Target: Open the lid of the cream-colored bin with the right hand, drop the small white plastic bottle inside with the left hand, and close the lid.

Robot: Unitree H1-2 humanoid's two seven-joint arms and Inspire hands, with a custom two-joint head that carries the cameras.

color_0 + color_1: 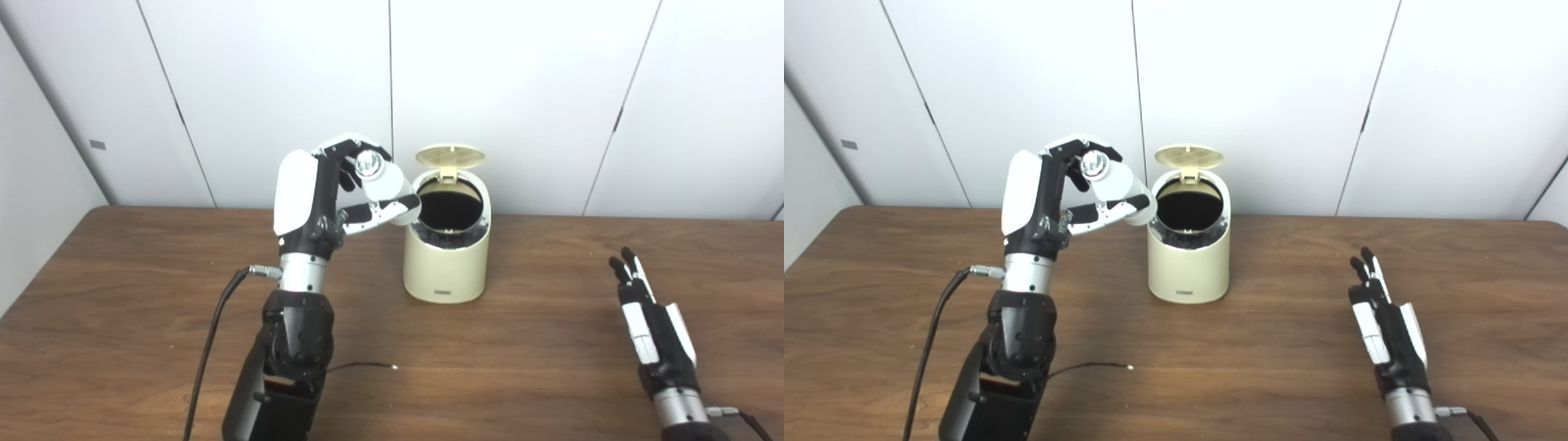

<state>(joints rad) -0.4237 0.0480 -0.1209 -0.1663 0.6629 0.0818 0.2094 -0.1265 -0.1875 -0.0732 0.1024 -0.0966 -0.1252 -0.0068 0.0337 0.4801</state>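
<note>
Left hand (318,190), bottle (386,184) at open bin (447,257)

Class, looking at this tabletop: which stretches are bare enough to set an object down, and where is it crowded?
Bare wood lies between the cream-colored bin and the right hand, and along the table's left end. It is crowded at the bin's left rim, where the left hand holds the white bottle.

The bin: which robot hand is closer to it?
Left. The left robot hand holds the bottle right at the bin rim, by its open lid. The right robot hand hovers above the table, far off.
</note>
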